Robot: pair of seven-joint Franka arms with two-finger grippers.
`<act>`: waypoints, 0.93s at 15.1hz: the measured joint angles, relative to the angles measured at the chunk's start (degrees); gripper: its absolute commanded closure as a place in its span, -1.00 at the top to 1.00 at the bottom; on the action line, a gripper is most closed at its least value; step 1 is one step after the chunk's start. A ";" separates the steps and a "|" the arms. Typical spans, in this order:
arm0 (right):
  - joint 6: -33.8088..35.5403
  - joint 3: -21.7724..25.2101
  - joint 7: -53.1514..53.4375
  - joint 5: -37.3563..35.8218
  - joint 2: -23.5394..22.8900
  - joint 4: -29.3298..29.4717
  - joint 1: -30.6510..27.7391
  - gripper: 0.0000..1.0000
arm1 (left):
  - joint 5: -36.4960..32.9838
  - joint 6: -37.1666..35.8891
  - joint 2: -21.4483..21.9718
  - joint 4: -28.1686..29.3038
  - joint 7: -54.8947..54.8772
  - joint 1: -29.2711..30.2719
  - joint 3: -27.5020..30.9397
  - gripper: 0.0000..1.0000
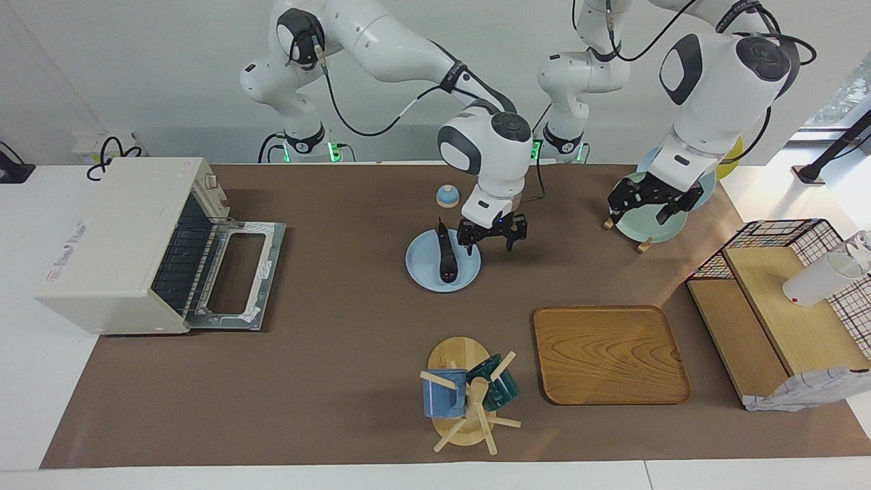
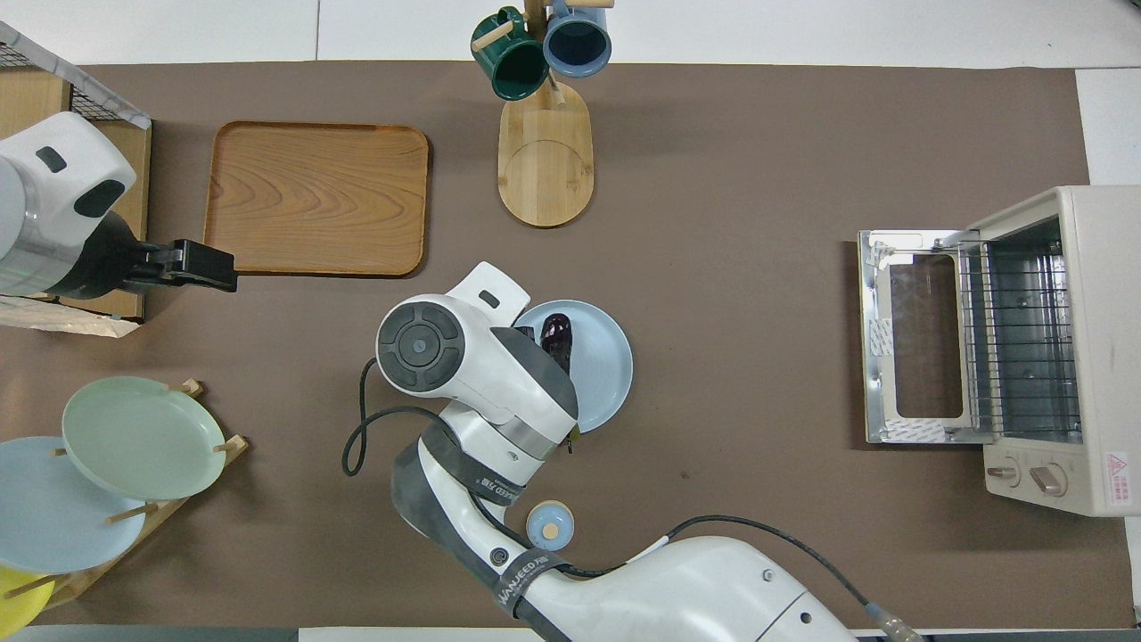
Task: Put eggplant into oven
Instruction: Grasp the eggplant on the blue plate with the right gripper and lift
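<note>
Off-white, the oven [image 1: 116,245] is seen at the right arm's end of the table, its door [image 1: 235,275] dropped open. Toward the middle, the eggplant [image 1: 446,257] is laid on a light blue plate [image 1: 425,269]. The right gripper [image 1: 491,235] is held low over the plate's edge, just beside the eggplant, jaws spread and empty. The left gripper [image 1: 652,199] is raised near the wooden tray, jaws likewise spread.

1. Bright, even room light; both views are sharp.
2. Daylight glare washes the bench [image 1: 748,187] corner near the window.
3. Soft shadows fall beneath the arms and the tray [image 1: 610,354].
</note>
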State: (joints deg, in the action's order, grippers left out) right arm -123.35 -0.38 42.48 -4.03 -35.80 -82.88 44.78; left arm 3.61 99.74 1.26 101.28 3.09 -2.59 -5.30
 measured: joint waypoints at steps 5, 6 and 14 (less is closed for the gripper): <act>-0.25 0.21 -0.05 0.00 0.08 -2.61 -0.18 0.17 | -0.02 0.00 -0.01 0.33 0.00 0.14 0.00 1.00; -0.18 0.18 -0.05 0.00 0.13 -3.06 -0.07 0.12 | -0.02 0.00 -0.01 0.33 0.00 0.14 0.00 1.00; 0.55 0.15 -0.05 0.00 1.73 -6.95 -0.04 -1.00 | -0.03 -0.01 -0.01 0.33 0.00 0.14 0.00 1.00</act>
State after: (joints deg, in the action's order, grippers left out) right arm -122.80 -0.23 42.44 -4.03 -34.07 -89.84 44.74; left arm 3.58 99.73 1.26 101.62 3.09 -2.45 -5.30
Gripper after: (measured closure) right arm 0.630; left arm 0.000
